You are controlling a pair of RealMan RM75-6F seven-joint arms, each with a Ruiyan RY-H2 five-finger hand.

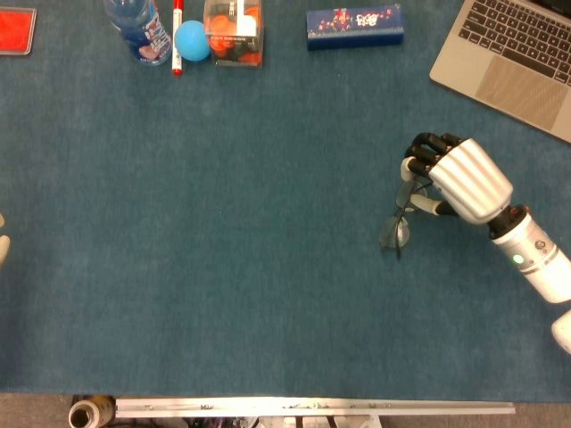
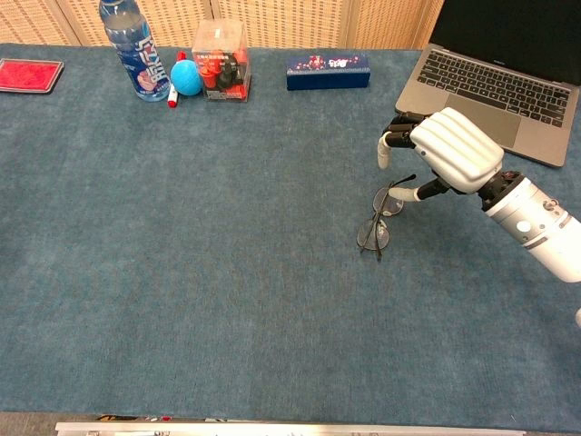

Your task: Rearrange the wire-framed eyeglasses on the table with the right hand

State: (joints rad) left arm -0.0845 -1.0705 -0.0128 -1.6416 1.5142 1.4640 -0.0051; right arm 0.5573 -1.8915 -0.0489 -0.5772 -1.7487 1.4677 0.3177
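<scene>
Right hand (image 2: 449,154) over eyeglasses (image 2: 379,221), thumb touching the frame (perhaps pinching), bare blue table (image 2: 227,272) leftward

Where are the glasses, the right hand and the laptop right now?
glasses (image 2: 374,234), chest view, on the nearer lens.
right hand (image 2: 451,148), chest view, on the white back of the hand.
laptop (image 1: 522,87), head view, on the trackpad.

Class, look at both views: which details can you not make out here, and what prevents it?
- Whether the right hand holds the eyeglasses: the thumb's touch on the frame alone doesn't show a grip.
- Left hand: head view's left edge cuts it off; absent from chest view.
- Bottle top: cut by head view's upper edge.
- Blue box print: too small.
</scene>
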